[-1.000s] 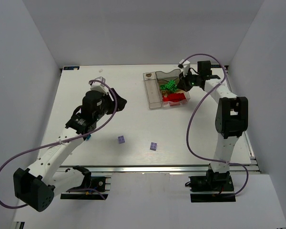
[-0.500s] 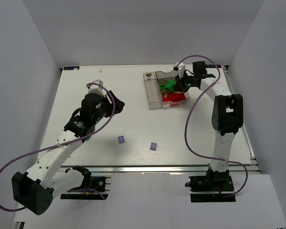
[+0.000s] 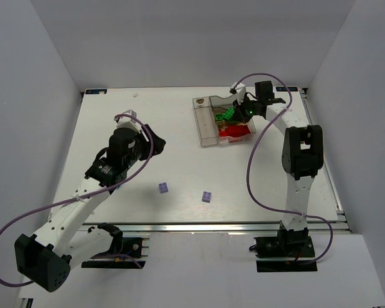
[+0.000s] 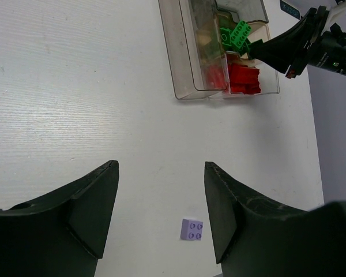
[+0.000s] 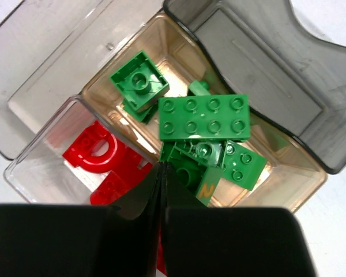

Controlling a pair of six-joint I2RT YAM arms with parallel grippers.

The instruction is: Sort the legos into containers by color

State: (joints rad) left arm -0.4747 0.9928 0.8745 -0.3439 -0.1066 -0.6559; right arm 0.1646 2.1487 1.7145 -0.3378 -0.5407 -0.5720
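Top external: R hand (image 3: 242, 114) pinched together over containers (image 3: 204, 123) divider, L hand (image 3: 159, 140) apart over table (image 3: 179, 168).

Robotics lab test cell — white table (image 3: 179, 167), plain grey walls (image 3: 32, 77), metal mounting rail (image 3: 199, 226) along its edge

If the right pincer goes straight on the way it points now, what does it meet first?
Probably the green bricks heaped in their compartment: the shut right pincer aims at that heap's edge, close to the red bricks. Depth is unclear.
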